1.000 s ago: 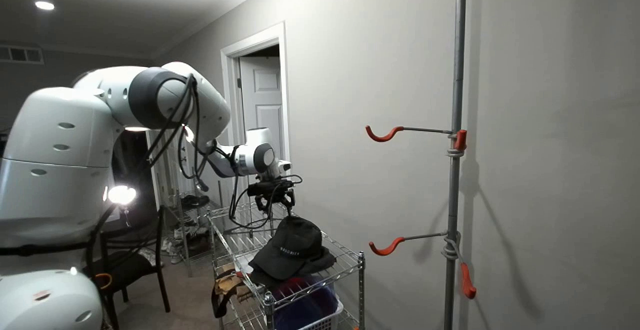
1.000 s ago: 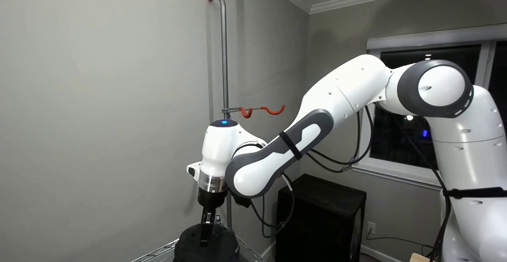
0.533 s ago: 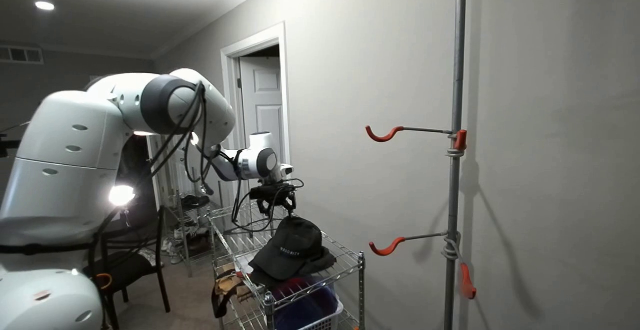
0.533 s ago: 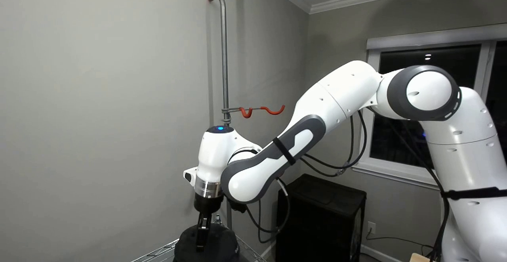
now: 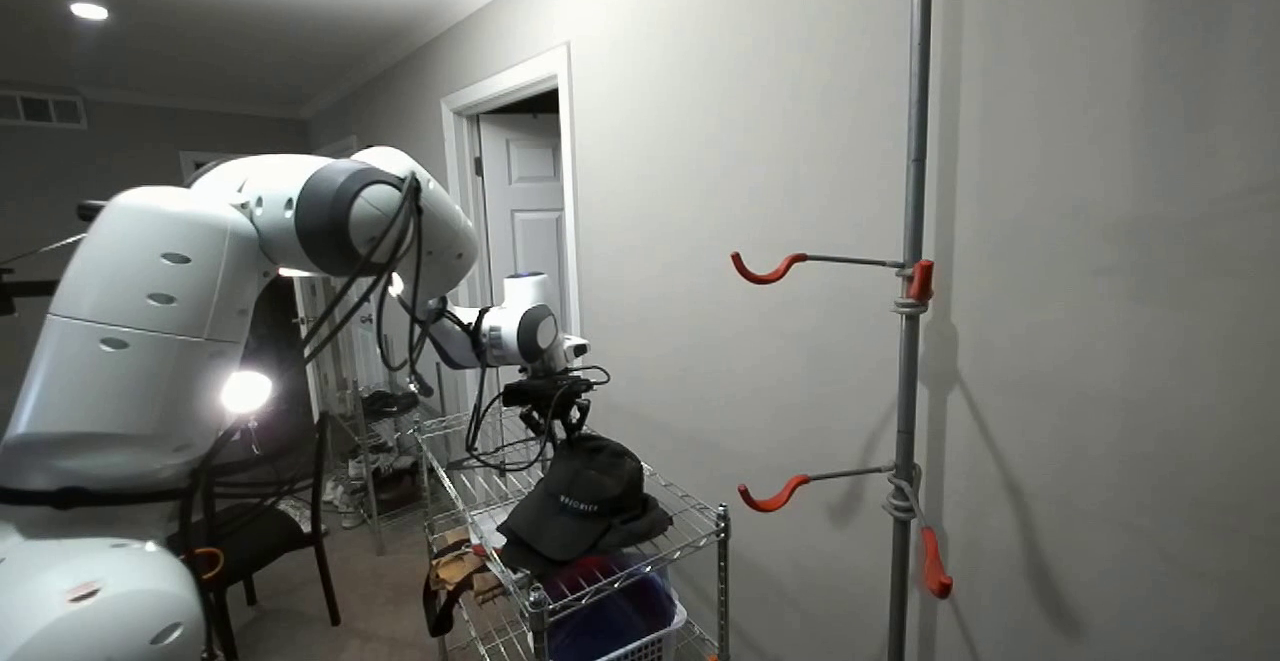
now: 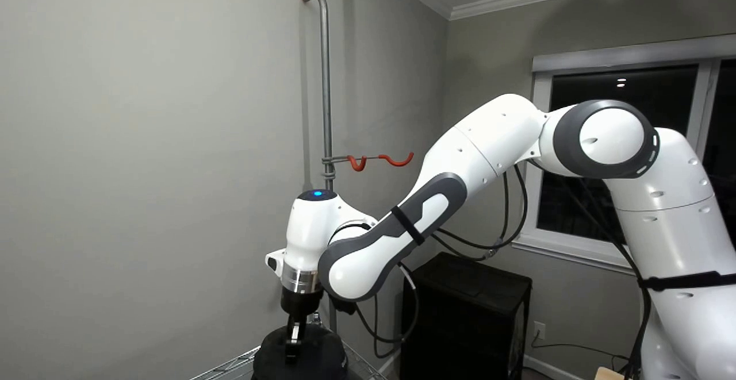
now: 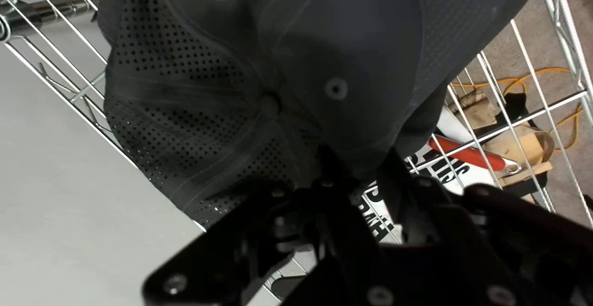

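Black baseball cap (image 5: 592, 481) atop the wire rack (image 5: 722, 571), gripper (image 7: 360, 162) at its crown.
The fingertips (image 7: 397, 176) stand slightly apart over its cloth; whether they clamp it, I can't tell. Red-tipped hooks (image 5: 768, 278) jut from the pole (image 5: 912, 191) nearby.

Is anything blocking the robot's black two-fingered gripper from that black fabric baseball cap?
Nothing visible does: the black gripper is right at the edge of the cap, with no other object between them. The silver metal-wire rack lies below the cap. Whether the fabric is pinched, I can't tell.
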Action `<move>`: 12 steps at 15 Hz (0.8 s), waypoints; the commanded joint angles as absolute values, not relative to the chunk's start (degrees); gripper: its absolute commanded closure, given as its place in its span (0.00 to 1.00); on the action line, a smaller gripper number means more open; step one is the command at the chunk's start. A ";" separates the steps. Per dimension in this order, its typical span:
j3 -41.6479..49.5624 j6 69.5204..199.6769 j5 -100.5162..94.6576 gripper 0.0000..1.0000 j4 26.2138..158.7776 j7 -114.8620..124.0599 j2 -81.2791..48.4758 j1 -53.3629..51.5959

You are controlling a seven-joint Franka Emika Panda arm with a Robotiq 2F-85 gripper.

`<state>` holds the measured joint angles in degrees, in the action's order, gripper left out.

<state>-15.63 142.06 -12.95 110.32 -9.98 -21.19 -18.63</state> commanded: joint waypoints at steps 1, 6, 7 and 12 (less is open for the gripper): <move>-15.91 143.11 -11.55 0.98 110.97 -11.96 -20.58 -17.51; -15.70 143.52 -11.65 0.99 111.99 -11.09 -19.39 -17.27; -15.47 143.81 -12.01 0.99 112.55 -10.39 -18.59 -17.44; -14.33 144.89 -14.50 0.99 116.89 -6.01 -10.40 -18.54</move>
